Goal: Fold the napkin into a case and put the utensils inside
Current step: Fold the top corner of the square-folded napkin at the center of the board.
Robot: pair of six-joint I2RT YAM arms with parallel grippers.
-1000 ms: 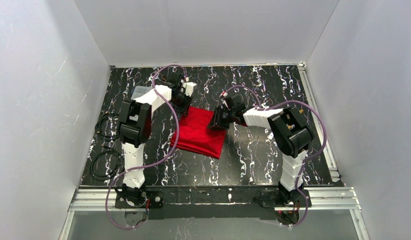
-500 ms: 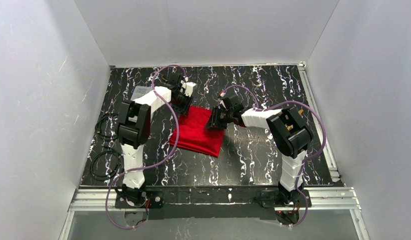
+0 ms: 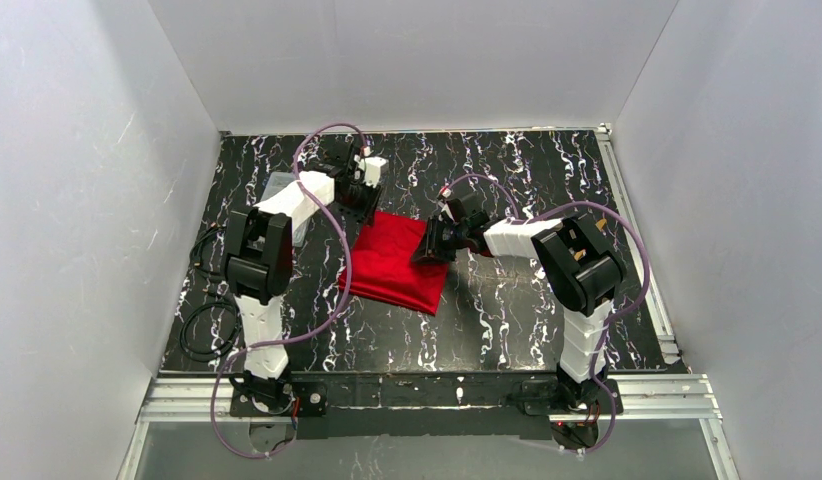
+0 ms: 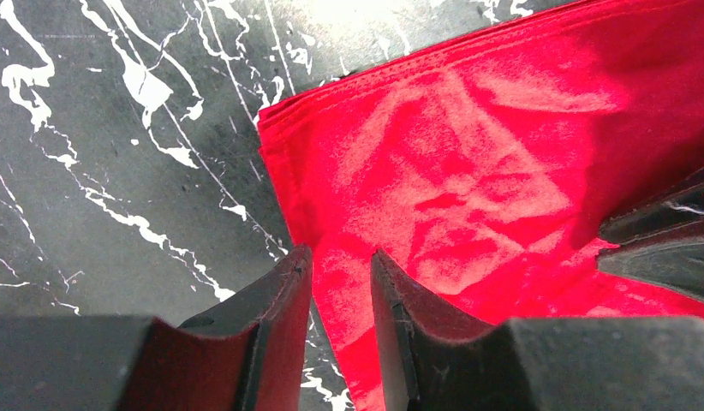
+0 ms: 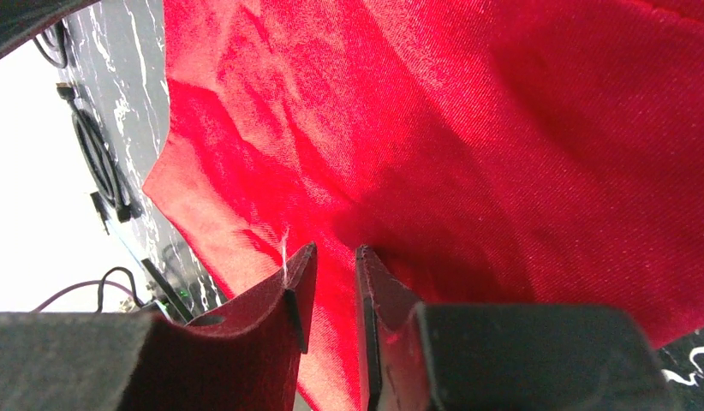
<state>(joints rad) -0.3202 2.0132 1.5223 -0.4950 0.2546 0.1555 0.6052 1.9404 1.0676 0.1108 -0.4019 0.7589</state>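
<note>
Bright red, faintly shiny napkin (image 3: 399, 262), creased | black table (image 3: 507, 310) under napkin, veined with white marbling | white arm links with black joints either side of napkin | purple cables (image 3: 332, 140) looping over arms | black coiled cords (image 3: 202, 325) left of napkin | pale grey walls (image 3: 77, 200) around table

We've got the napkin (image 3: 399, 262) lying flat mid-table, bright red and a bit shiny, folded into a layered rectangle-ish shape with stacked edges at one corner and soft creases across the top.
</note>
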